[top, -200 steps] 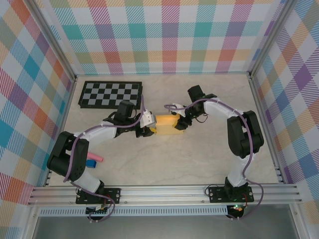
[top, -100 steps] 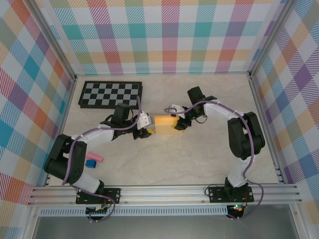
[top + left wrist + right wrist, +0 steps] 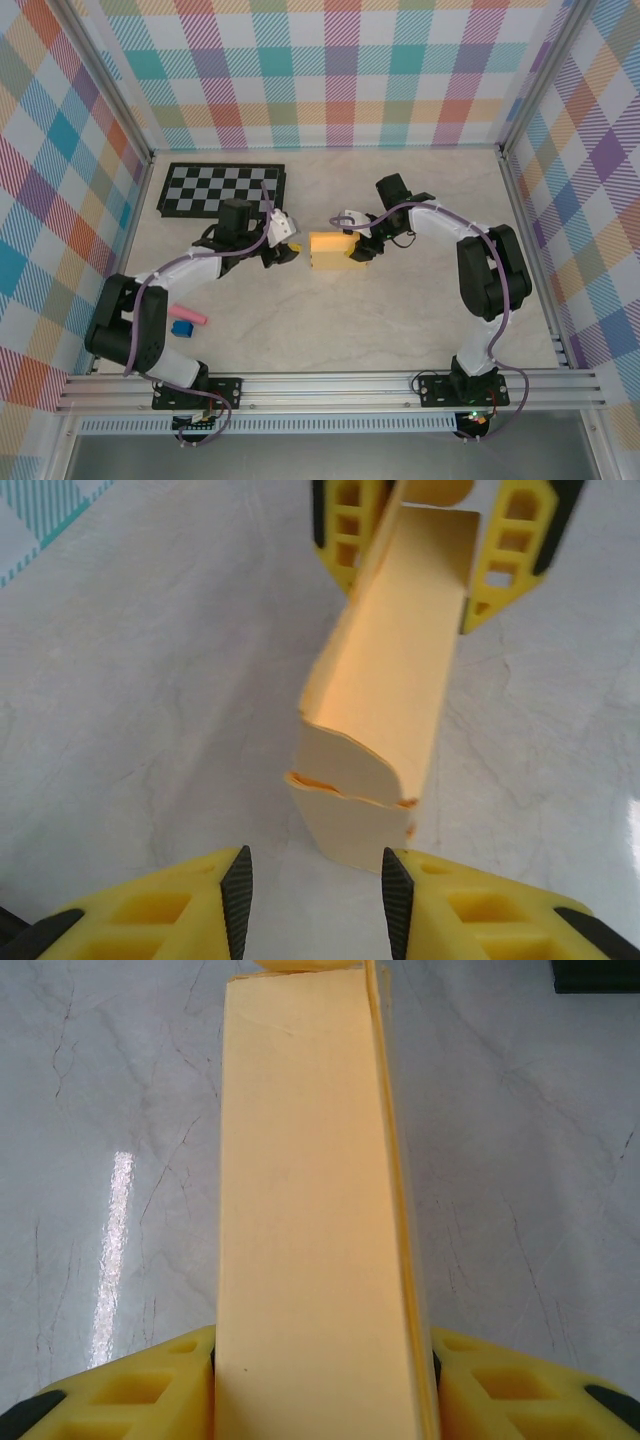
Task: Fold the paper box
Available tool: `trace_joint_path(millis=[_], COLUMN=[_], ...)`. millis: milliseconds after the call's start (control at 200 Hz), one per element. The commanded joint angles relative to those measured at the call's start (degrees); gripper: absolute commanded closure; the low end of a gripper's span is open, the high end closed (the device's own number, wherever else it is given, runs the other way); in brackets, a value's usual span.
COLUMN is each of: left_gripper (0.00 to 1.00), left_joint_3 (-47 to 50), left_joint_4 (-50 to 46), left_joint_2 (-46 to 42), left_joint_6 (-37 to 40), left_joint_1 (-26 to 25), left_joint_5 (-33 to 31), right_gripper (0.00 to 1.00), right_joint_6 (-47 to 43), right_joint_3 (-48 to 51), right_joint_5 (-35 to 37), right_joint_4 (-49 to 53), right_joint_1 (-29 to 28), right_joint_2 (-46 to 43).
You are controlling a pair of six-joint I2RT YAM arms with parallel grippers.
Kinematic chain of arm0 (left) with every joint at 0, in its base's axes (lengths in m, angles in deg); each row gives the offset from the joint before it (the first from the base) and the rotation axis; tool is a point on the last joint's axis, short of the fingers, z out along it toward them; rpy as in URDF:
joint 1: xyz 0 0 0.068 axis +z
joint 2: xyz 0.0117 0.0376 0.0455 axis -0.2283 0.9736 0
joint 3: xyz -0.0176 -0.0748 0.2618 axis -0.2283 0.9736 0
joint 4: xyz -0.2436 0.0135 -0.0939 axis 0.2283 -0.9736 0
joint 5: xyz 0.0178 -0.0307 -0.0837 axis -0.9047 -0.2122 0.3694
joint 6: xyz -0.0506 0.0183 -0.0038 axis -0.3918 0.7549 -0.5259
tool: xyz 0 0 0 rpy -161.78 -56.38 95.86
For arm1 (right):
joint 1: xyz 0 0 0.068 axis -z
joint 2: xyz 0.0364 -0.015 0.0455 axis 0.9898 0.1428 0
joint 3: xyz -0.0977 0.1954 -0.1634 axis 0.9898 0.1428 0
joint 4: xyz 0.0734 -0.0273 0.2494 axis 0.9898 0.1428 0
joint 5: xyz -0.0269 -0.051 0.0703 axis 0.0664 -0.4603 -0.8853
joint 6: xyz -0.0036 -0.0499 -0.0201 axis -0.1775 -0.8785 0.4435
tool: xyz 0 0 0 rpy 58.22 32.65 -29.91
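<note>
Left wrist: paper box (image 3: 385,680) standing formed, nr flap (image 3: 345,765) bulging, prob. needing tucking; right gripper (image 3: 425,540) pinching its far end, left gripper (image 3: 315,890) hanging spread beside.

Box (image 3: 330,247): one, yellow-orange.
Checkerboard (image 3: 222,189): one, black-and-white.
Small loose pieces: two, namely one pink piece (image 3: 190,316) and one blue piece (image 3: 181,328).
Arms: two, left arm (image 3: 180,265) and right arm (image 3: 490,265).
Grippers: two, left gripper (image 3: 288,250) and right gripper (image 3: 355,248).
Yellow fingers (image 3: 150,920): four, two per gripper.
Purple cables (image 3: 430,201): two, one along each arm.
Base plates (image 3: 200,392): two, black.
Table (image 3: 420,320): one.
Plaid walls (image 3: 340,70): three.
</note>
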Motion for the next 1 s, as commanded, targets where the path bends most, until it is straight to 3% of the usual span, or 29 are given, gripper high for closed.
trace_joint_path(millis=[0, 200, 520, 995], left_gripper=[0.59, 0.59, 0.6, 0.65], left_joint_3=[-3.88, -7.84, -6.07, -3.97], left_joint_4=[7.31, 5.59, 6.01, -2.17], left_joint_2=[2.78, 5.95, 6.73, 4.83], left_joint_6=[-4.32, -2.78, -3.56, 3.06], left_joint_1=[0.23, -0.73, -2.72, -3.52], left_joint_5=[0.12, 2.76, 5.89, 6.02], right_gripper=[0.52, 0.52, 0.52, 0.51], right_joint_6=[-1.38, -1.17, -1.12, -1.69], right_joint_3=[0.31, -0.36, -0.53, -1.27], right_joint_5=[-0.05, -0.38, -0.32, -0.14], right_joint_4=[1.52, 2.1, 2.36, 3.4], right_joint_1=[-0.46, -0.44, -0.49, -0.46], right_joint_2=[2.02, 2.77, 3.14, 3.71])
